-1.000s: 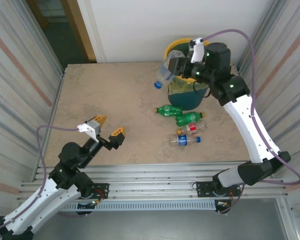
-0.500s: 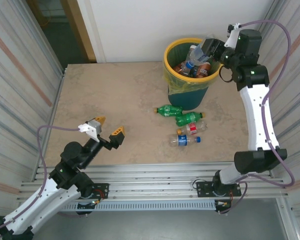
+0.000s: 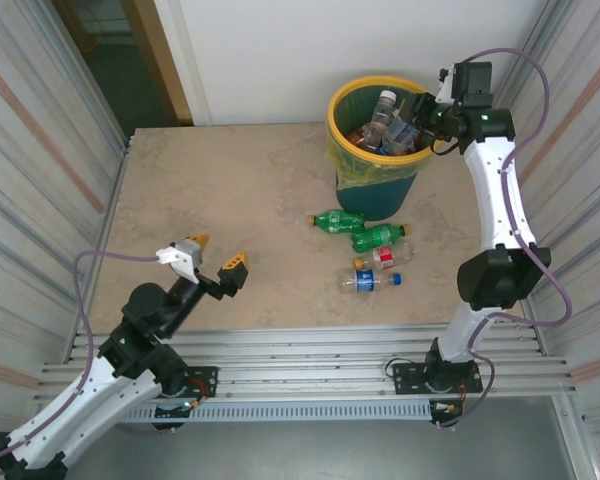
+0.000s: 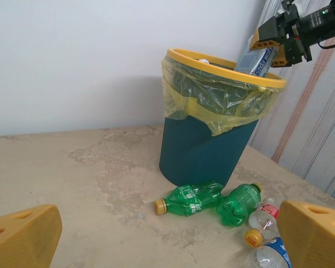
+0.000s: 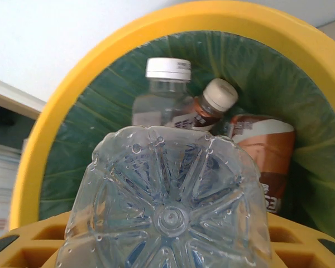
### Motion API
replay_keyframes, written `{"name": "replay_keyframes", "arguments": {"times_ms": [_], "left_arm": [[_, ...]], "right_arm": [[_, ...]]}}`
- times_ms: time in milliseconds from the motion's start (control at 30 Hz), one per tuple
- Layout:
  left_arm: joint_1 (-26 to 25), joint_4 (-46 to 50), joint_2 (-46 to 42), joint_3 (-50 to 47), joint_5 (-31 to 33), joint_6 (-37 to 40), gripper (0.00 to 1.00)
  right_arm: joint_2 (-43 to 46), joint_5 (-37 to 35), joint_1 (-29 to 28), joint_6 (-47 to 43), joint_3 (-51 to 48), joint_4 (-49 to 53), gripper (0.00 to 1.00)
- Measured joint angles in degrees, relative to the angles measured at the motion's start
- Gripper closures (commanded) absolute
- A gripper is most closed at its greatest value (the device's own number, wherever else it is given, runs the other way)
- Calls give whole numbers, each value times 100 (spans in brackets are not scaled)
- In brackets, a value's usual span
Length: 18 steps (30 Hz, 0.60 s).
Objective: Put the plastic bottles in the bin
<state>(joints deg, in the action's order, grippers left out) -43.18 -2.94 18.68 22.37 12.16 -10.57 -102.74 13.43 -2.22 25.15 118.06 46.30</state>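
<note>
I see the bin (image 4: 201,151) as smooth, faintly glossy teal plastic, its liner bag (image 4: 223,100) thin, crinkled and translucent. The clear bottle (image 5: 167,206) has a glossy, moulded plastic base beaded with droplets. The tabletop (image 3: 230,190) looks matt, marbled like stone; the side walls (image 3: 40,150) look like striped cloth curtains.
</note>
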Motion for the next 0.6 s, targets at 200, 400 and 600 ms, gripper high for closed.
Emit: {"name": "replay_keyframes", "arguments": {"times_ms": [200,400,600], "left_arm": [[0,-4,31,0,15,-17,1],[0,-4,131,0,15,-20,1],[0,-4,131,0,57,-20,1]], "right_arm": [[-157,-216,-7,-133,90,363,44],[-393,-339,-114,-323,479,522,22],[-566,-643,-205,-514,1169,918,18]]}}
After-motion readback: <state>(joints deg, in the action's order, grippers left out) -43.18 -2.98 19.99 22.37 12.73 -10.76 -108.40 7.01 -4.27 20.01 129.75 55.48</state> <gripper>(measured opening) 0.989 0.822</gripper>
